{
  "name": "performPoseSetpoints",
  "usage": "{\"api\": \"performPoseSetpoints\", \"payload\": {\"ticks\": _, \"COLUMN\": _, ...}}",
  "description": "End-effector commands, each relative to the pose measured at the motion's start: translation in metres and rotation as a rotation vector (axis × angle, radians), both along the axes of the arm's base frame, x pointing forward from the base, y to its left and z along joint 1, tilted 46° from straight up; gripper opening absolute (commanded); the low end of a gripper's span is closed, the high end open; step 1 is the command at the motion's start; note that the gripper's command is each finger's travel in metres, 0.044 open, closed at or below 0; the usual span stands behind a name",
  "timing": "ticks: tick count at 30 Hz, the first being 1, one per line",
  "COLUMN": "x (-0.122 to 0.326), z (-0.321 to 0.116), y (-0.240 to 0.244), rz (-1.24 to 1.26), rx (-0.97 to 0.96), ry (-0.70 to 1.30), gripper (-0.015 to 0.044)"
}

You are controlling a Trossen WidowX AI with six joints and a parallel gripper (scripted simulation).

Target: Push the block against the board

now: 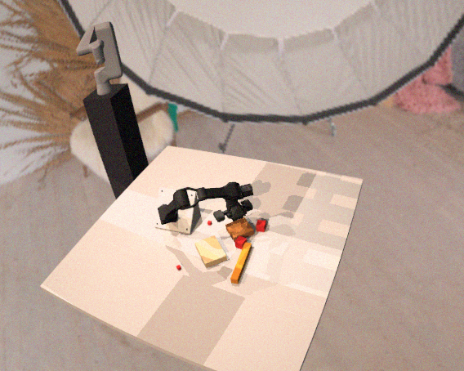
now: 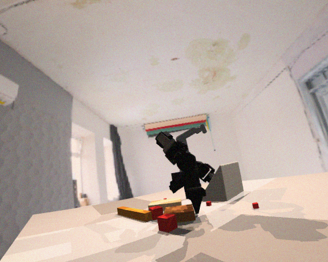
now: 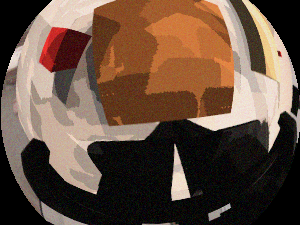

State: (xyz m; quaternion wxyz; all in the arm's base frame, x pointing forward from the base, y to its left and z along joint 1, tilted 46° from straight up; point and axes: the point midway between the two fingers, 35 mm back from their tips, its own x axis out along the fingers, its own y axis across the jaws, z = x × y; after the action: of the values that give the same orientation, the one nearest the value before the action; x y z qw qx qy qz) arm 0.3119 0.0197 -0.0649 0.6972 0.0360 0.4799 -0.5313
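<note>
The brown wood-grained block (image 1: 239, 229) (image 2: 180, 213) (image 3: 165, 59) lies flat and looks nearly square from above. My gripper (image 1: 236, 219) (image 2: 197, 212) (image 3: 169, 117) is shut and empty, its tips low at the block's edge nearest the wrist camera; contact is unclear. A pale yellow flat piece (image 1: 211, 250) (image 2: 166, 202) (image 3: 270, 44) lies apart from the block. A long orange bar (image 1: 241, 263) (image 2: 134, 213) lies beyond a red cube (image 1: 240, 242) (image 2: 156, 212) that sits between the bar's end and the block. Which piece is the board is unclear.
A second larger red cube (image 1: 261, 225) (image 2: 167, 223) (image 3: 65, 49) stands beside the brown block, apart from it. Small red cubes (image 1: 209, 223) (image 1: 178, 267) (image 2: 255, 205) lie around. The pale wedge-shaped arm base (image 1: 181, 221) (image 2: 233, 182) stands behind the arm.
</note>
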Motion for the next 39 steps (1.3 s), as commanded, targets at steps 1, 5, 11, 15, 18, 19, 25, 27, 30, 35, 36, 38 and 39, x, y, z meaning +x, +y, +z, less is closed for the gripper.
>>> {"api": "performPoseSetpoints", "payload": {"ticks": 1, "x": 0.004, "z": 0.006, "y": -0.006, "rz": -0.003, "rx": -0.004, "ry": -0.007, "gripper": 0.0}}
{"api": "performPoseSetpoints", "payload": {"ticks": 5, "x": 0.007, "z": 0.009, "y": -0.009, "rz": -0.003, "rx": -0.005, "ry": -0.007, "gripper": 0.0}}
{"api": "performPoseSetpoints", "payload": {"ticks": 11, "x": 0.01, "z": 0.013, "y": -0.013, "rz": -0.004, "rx": -0.007, "ry": -0.007, "gripper": 0.0}}
{"api": "performPoseSetpoints", "payload": {"ticks": 15, "x": 0.012, "z": 0.015, "y": -0.016, "rz": -0.004, "rx": -0.008, "ry": -0.007, "gripper": 0.0}}
{"api": "performPoseSetpoints", "payload": {"ticks": 18, "x": 0.013, "z": 0.016, "y": -0.018, "rz": -0.004, "rx": -0.009, "ry": -0.007, "gripper": 0.0}}
{"api": "performPoseSetpoints", "payload": {"ticks": 19, "x": 0.013, "z": 0.016, "y": -0.017, "rz": -0.004, "rx": -0.009, "ry": -0.007, "gripper": 0.0}}
{"api": "performPoseSetpoints", "payload": {"ticks": 25, "x": 0.009, "z": 0.011, "y": -0.012, "rz": -0.004, "rx": -0.008, "ry": -0.007, "gripper": 0.0}}
{"api": "performPoseSetpoints", "payload": {"ticks": 27, "x": 0.007, "z": 0.009, "y": -0.01, "rz": -0.004, "rx": -0.007, "ry": -0.007, "gripper": 0.0}}
{"api": "performPoseSetpoints", "payload": {"ticks": 30, "x": 0.004, "z": 0.006, "y": -0.007, "rz": -0.004, "rx": -0.007, "ry": -0.007, "gripper": 0.0}}
{"api": "performPoseSetpoints", "payload": {"ticks": 35, "x": -0.001, "z": 0.001, "y": -0.002, "rz": -0.004, "rx": -0.006, "ry": -0.007, "gripper": 0.0}}
{"api": "performPoseSetpoints", "payload": {"ticks": 36, "x": -0.002, "z": 0.001, "y": -0.001, "rz": -0.004, "rx": -0.006, "ry": -0.007, "gripper": 0.0}}
{"api": "performPoseSetpoints", "payload": {"ticks": 38, "x": -0.004, "z": -0.001, "y": 0.001, "rz": -0.004, "rx": -0.006, "ry": -0.007, "gripper": 0.0}}
{"api": "performPoseSetpoints", "payload": {"ticks": 39, "x": -0.005, "z": -0.002, "y": 0.002, "rz": -0.004, "rx": -0.006, "ry": -0.007, "gripper": 0.0}}
